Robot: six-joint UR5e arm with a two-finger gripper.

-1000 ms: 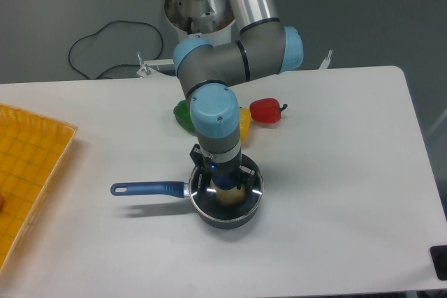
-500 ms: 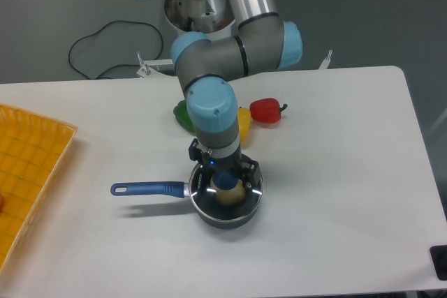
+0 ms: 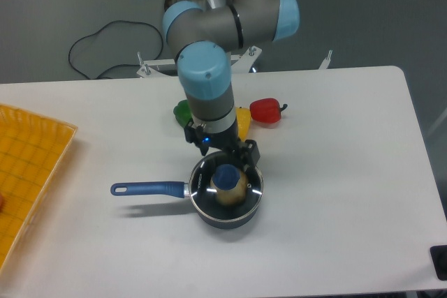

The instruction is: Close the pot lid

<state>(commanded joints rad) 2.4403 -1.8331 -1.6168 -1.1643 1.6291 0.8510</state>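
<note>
the pot [image 3: 227,204] sits toward the front edge of the table [image 3: 335,193], about in the middle of it. its long blue handle [image 3: 148,188] points to the left edge. the lid [image 3: 241,185] lies flat on top of the pot, and its metal rim lines up with the pot's rim all the way round, so the pot looks shut. the blue knob [image 3: 225,175] is in the middle of the lid. you can see something pale and round through the glass, inside the pot.

just behind and above the knob hangs the gripper [image 3: 222,153]. it is not touching the knob. its fingers look spread apart with nothing between them, so it has let go. i think it is up there because the job is done and the lid can rest on its own.

behind the arm lie three peppers near the middle of the table: a green one [image 3: 183,114], a yellow one [image 3: 244,121] and a red one [image 3: 267,111]. the yellow one is close behind the pot.

a yellow tray [image 3: 31,165] hangs over the left edge. a black cable [image 3: 98,40] loops on the floor past the back edge.
</note>
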